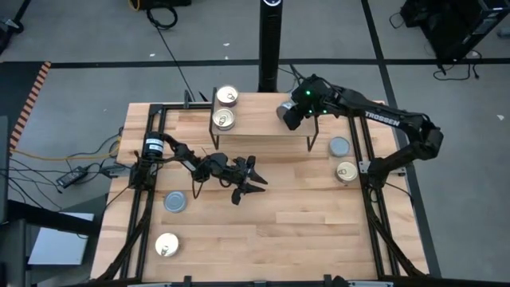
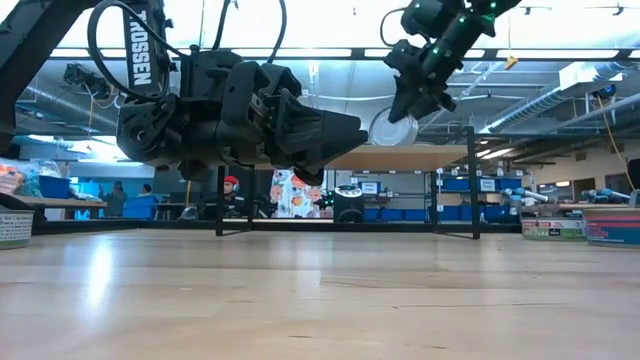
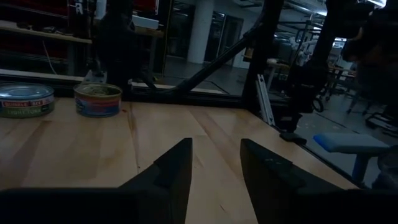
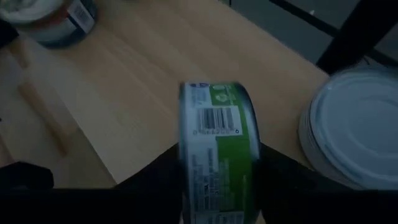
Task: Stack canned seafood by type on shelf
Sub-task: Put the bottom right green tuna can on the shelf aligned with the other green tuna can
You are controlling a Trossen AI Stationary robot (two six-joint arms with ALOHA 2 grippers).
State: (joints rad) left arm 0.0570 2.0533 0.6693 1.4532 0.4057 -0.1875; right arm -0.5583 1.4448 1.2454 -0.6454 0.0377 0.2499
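On the table's [image 1: 263, 239] left side lie two tins: a gold tin [image 1: 166, 245] near the front and a grey tin [image 1: 175, 202] a bit farther back. The left gripper [image 1: 253, 182] hangs low over the middle of the table. Its fingers [image 3: 174, 171] stand apart and hold nothing.

Behind it stands the shelf [image 1: 263, 124]. On the shelf's left end sits a gold tin [image 1: 224, 120], and another gold tin [image 1: 227, 96] sits just behind it.

The right gripper [image 1: 288, 112] is over the shelf's right end. Its fingers squeeze a green tin [image 4: 219, 152] that stands on its edge, just above the shelf. Right beside it, the wrist view shows a tin with a plain lid [image 4: 357, 127].

On the table's right side, past the shelf, lie two more: a grey tin [image 1: 339, 147] and a gold tin [image 1: 346, 171] in front of it.
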